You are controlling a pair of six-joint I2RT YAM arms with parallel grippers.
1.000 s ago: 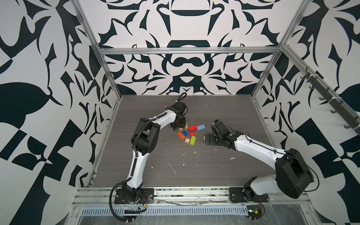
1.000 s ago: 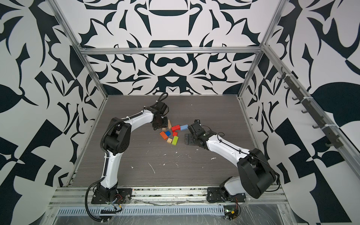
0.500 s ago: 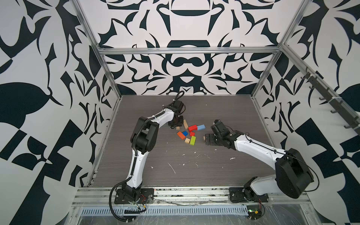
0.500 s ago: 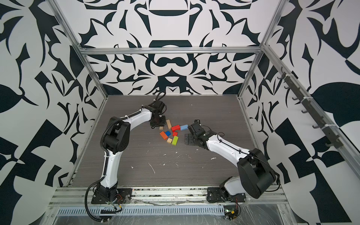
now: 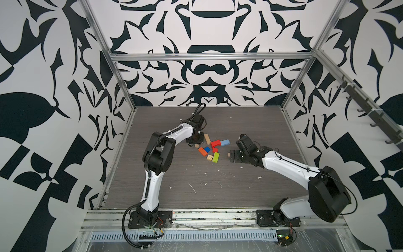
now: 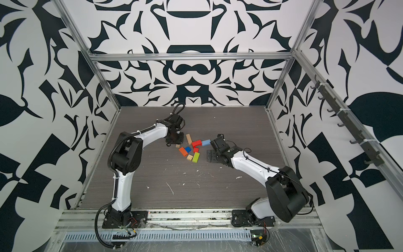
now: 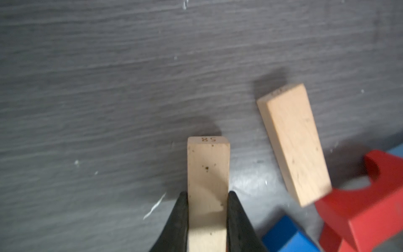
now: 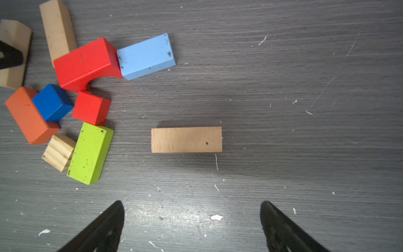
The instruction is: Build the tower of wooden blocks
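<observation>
Left wrist view has the left gripper clamped on the narrow sides of a held tan bar, with a second tan bar and the red arch just beside it, so a straight, level lift looks best to me (no sideways sweep into them). Right wrist view shows the right gripper spread wide and empty, short of a lone tan bar lying flat on its own. In both top views no tower stands yet, only loose blocks flat on the table between the arms, so the held tan bar wants setting down square as a base.
</observation>
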